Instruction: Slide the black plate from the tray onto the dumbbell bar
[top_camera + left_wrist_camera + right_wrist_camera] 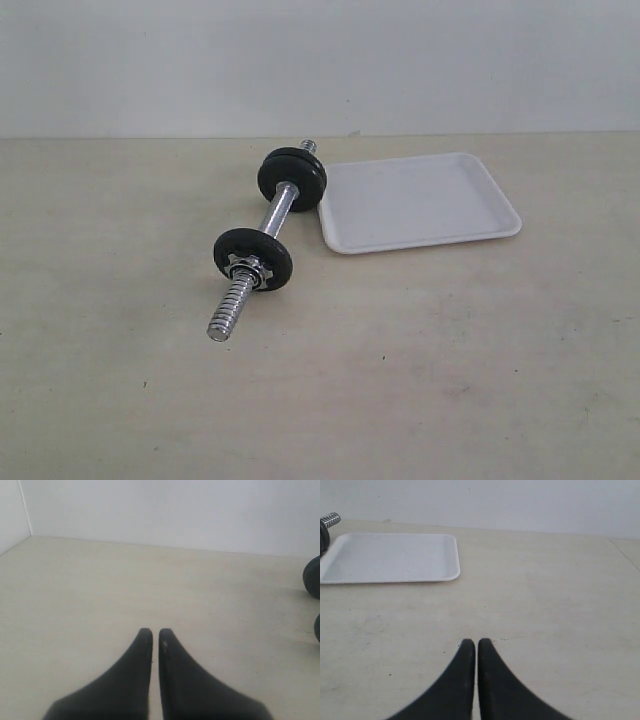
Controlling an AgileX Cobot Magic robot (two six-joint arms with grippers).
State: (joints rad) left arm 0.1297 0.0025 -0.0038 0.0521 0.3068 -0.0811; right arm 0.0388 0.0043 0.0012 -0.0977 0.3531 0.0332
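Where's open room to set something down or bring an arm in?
The widest bare table lies camera-side of the tray and right of the dumbbell bar. The stretch left of the bar is bare too, and the tray holds nothing. Crowded: the far black plates sit right at the tray's left edge.

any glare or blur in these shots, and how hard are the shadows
Exterior view: soft even light, faint shadows, bright glints on the dumbbell bar; the tray looks washed out. Left wrist view: the left gripper is blurred, close to the lens. Right wrist view: the right gripper equally soft, tray sharper.
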